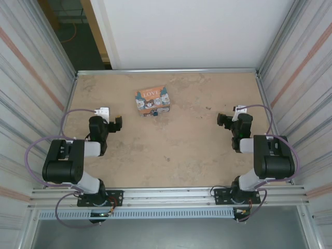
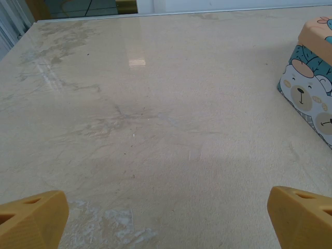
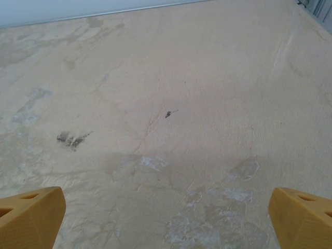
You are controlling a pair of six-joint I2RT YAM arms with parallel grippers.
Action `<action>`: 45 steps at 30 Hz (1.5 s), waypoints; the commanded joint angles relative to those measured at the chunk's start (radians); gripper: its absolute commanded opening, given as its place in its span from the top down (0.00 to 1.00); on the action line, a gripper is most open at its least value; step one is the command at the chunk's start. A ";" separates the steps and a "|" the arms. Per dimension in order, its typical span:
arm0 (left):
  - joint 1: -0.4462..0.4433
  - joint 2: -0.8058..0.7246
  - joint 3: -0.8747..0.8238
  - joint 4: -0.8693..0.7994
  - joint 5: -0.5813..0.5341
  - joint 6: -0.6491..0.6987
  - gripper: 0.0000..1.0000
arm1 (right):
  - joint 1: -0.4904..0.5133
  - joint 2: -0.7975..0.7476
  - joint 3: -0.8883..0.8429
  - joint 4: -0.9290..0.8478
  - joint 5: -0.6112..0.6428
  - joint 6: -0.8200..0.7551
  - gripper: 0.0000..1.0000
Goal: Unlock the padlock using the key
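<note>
Tin (image 1: 152,98) sitting on table (image 1: 197,150), beyond centre; padlock (image 1: 154,114) lying just before its near side; left gripper (image 1: 119,123) hanging left of tin, right gripper (image 1: 222,120) well apart, right.

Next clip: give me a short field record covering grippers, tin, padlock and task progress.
left gripper: open, empty, over bare table
right gripper: open, empty, over bare table
orange tin: far centre, left of middle, nothing touching it
padlock: probably the small dark item at the tin's near edge; too small to confirm
progress: not started
</note>
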 commanded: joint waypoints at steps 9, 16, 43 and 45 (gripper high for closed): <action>0.003 -0.003 0.015 -0.001 0.009 0.002 0.01 | 0.003 0.004 0.010 -0.004 0.012 -0.006 0.01; 0.002 -0.004 0.015 -0.001 0.007 0.002 0.01 | 0.003 0.004 0.009 -0.005 0.012 -0.006 0.01; 0.002 -0.289 0.051 -0.250 -0.116 -0.079 0.01 | 0.015 -0.275 0.082 -0.391 0.025 0.098 0.01; 0.002 -0.329 0.091 -0.327 -0.131 -0.139 0.01 | 0.040 -0.339 0.107 -0.492 0.005 0.150 0.01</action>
